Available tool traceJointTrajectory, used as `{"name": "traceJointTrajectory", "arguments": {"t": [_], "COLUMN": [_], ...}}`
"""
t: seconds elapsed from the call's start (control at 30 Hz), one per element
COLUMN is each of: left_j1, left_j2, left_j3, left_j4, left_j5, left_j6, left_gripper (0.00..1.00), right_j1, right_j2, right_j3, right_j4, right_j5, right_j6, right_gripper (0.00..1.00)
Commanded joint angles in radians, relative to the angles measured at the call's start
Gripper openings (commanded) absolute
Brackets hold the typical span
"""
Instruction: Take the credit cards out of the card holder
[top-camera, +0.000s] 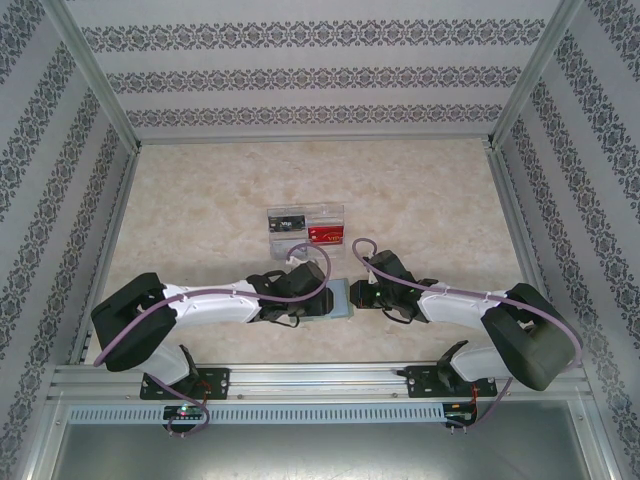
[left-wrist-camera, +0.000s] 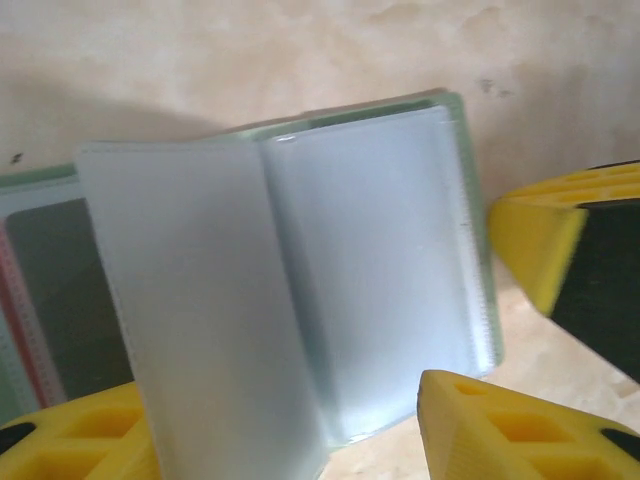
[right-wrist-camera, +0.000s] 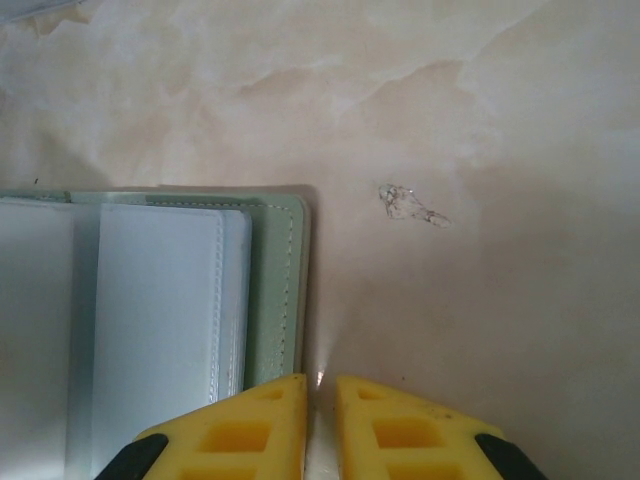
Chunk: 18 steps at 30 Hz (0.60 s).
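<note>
The card holder (top-camera: 342, 300) is lying open at the near middle of the table (top-camera: 200, 190), spreading left to right between both grippers. The left gripper (left-wrist-camera: 275, 400) is standing wide apart, straddling a raised clear sleeve (left-wrist-camera: 200, 300) and clamping nothing. It is sitting over the pockets, so it is judged the nearer. The right gripper (right-wrist-camera: 320, 385) is all but closed and empty, its tips bearing at the cover's right edge. What appears to be a red card edge (left-wrist-camera: 22, 320) is showing in the left sleeve. The clear tray (top-camera: 306, 207), just beyond, is holding a red card (top-camera: 327, 236).
</note>
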Motion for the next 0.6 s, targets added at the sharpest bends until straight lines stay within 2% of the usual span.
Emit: {"name": "traceJointTrajectory", "arguments": {"t": [0.0,0.2,0.33,0.47,0.57], "left_j1": [-0.021,-0.038,-0.046,-0.046,-0.039], "left_j2": [0.008,0.063,0.091,0.051,0.003], "left_j3": [0.041,0.101,0.127,0.117,0.089], "left_j4": [0.042,0.085,0.095,0.055,-0.003], "left_j5": [0.014,0.068,0.084,0.042,-0.011], "left_j6": [0.041,0.064,0.067,0.074,0.075], "left_gripper": [0.56,0.49,0.49,0.46,0.39], "right_j1": [0.008,0.008,0.003,-0.002,-0.002], "right_j2": [0.014,0.0,-0.028,-0.061,-0.085], "right_j3": [0.012,0.01,0.002,-0.007,-0.012], "right_j4": [0.007,0.001,-0.009,-0.012,-0.011], "right_j5": [-0.016,-0.004,0.012,0.027,0.032], "right_j6": [-0.005,-0.007,-0.01,-0.015,-0.024], "right_gripper": [0.17,0.18,0.18,0.18,0.18]}}
